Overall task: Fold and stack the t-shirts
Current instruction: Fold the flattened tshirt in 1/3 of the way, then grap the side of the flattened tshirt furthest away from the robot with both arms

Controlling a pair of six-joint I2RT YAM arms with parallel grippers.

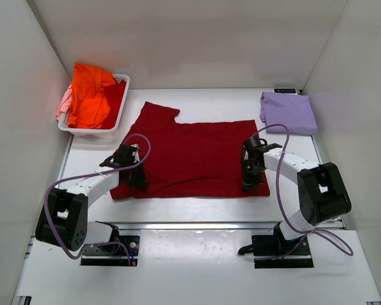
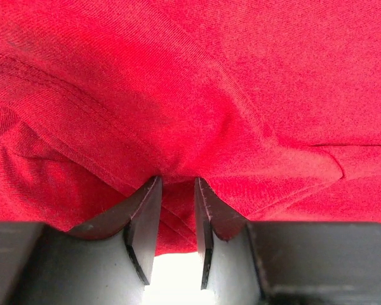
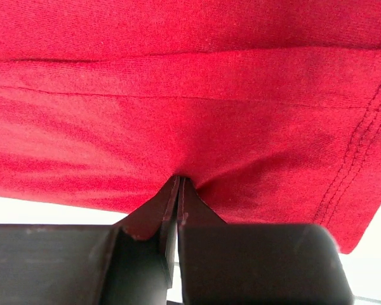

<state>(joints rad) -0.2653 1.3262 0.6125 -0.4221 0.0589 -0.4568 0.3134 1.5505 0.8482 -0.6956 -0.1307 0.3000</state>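
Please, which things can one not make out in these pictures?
Top view: the orange t-shirt covers what lies deeper in the white basket.
Top view: a dark object behind the lavender t-shirt is too small to identify.
Both wrist views: the dark red t-shirt fills the frame; its other edges are cut off.

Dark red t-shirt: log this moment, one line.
dark red t-shirt: spread out | left jaws: part open at near-left edge | right jaws: shut on near-right hem | lavender t-shirt: folded, far right
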